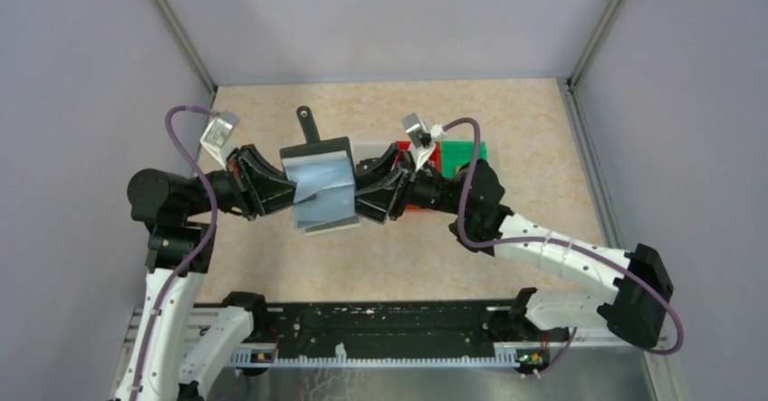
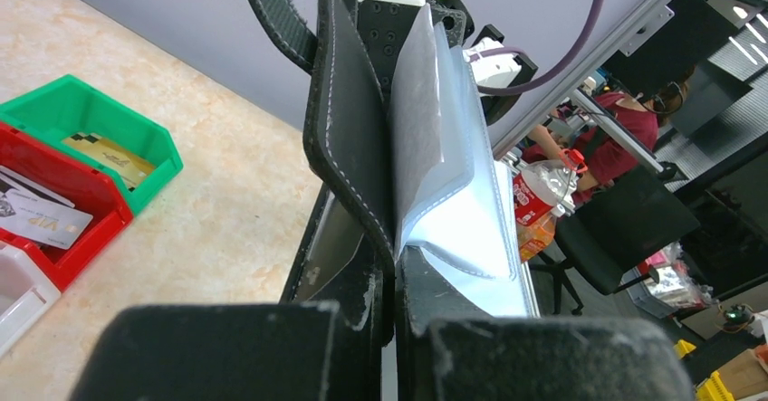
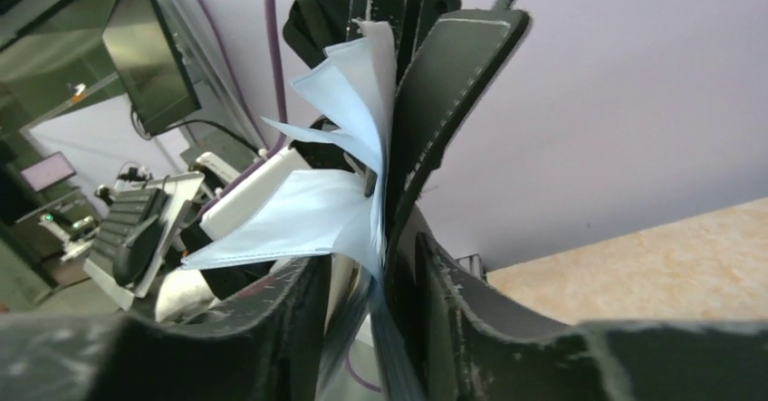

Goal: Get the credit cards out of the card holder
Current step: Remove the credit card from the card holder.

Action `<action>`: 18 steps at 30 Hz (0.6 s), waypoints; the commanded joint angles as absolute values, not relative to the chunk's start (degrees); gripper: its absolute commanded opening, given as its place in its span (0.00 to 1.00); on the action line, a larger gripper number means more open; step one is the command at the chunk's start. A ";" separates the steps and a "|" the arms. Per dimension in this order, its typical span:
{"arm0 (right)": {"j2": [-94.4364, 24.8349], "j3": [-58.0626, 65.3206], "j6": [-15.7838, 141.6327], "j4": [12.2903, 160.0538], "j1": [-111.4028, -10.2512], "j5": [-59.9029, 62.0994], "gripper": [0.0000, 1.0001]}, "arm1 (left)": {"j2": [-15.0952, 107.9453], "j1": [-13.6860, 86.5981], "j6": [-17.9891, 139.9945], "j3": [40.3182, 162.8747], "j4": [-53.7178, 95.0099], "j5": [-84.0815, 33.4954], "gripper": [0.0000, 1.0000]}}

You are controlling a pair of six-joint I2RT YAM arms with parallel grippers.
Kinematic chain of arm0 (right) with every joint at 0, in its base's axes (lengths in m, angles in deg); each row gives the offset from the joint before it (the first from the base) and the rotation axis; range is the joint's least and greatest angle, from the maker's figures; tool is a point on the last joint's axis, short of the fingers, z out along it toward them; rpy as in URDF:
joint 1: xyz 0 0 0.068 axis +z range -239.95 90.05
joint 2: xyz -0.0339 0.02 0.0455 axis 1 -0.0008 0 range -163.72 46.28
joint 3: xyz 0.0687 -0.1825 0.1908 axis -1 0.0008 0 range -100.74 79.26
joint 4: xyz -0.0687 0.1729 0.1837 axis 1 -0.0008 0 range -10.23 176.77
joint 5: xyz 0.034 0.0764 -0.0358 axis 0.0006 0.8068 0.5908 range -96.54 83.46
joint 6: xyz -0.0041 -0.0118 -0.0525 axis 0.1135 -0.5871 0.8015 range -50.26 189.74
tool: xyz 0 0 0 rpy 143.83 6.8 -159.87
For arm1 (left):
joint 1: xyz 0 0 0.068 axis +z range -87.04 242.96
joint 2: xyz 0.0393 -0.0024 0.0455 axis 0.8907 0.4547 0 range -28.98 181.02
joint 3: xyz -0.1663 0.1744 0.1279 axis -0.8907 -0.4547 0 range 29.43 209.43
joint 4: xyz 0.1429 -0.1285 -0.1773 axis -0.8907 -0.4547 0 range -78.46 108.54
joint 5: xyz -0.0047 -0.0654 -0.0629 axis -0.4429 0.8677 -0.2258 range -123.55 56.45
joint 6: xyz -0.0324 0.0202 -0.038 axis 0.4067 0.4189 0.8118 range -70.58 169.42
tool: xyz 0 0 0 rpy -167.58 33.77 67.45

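Note:
The black card holder (image 1: 317,184) hangs open in the air between both arms, its grey-blue slots facing up and its strap tab (image 1: 305,120) pointing away. My left gripper (image 1: 285,188) is shut on its left edge; in the left wrist view the black cover (image 2: 353,147) and pale sleeves rise from my left gripper (image 2: 391,274). My right gripper (image 1: 362,197) straddles the right edge. In the right wrist view the fanned sleeves (image 3: 299,211) and cover (image 3: 453,102) pass between the jaws of my right gripper (image 3: 376,283), with a gap beside them. A gold credit card (image 2: 109,157) and a white one (image 2: 41,224) lie in bins.
A green bin (image 1: 466,155), a red bin (image 1: 427,158) and a pale bin (image 1: 367,150) stand in a row on the table behind the right arm. The same green bin (image 2: 86,111) and red bin (image 2: 54,184) show in the left wrist view. Walls close in three sides.

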State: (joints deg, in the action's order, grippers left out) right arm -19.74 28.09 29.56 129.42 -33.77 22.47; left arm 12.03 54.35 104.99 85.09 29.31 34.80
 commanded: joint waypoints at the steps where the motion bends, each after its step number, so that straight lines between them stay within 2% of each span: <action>1: -22.01 24.13 25.98 137.37 -32.56 25.44 0.31 | 11.52 54.34 103.84 85.56 28.45 33.12 0.00; 3: -22.15 24.99 24.70 138.53 -32.50 25.16 0.27 | 11.71 54.34 103.76 85.55 28.14 33.17 0.04; 5: -21.78 25.87 24.02 139.05 -32.53 24.07 0.25 | 11.56 54.34 103.34 85.10 27.76 33.09 0.15; 6: -21.53 26.24 23.85 139.18 -32.56 23.46 0.22 | 11.46 54.34 103.13 85.07 27.32 33.07 0.26; 7: -21.31 26.68 23.38 139.42 -32.56 22.66 0.18 | 11.43 54.34 102.68 85.00 26.88 33.07 0.43; 8: -21.09 27.11 22.95 139.57 -32.54 21.39 0.12 | 11.37 54.34 102.50 85.05 26.81 33.07 0.54; 9: -20.79 27.51 22.60 139.48 -32.56 20.49 0.03 | 11.28 54.34 102.24 85.18 26.68 32.84 0.62; 10: -20.54 27.76 22.19 139.08 -32.56 19.46 0.00 | 11.27 54.34 101.90 85.49 26.40 32.54 0.69; 13: -20.34 28.32 20.46 138.56 -32.53 17.82 0.00 | 11.19 54.34 100.76 86.26 25.23 32.06 0.85; 18: -20.40 25.19 17.33 127.81 -32.53 13.86 0.00 | 10.44 54.34 93.77 87.98 25.82 36.76 0.99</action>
State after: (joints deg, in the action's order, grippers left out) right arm -22.06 28.85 20.97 132.09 -33.07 19.08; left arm 11.62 54.44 100.80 85.11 25.77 33.38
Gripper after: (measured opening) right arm 0.243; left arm 0.955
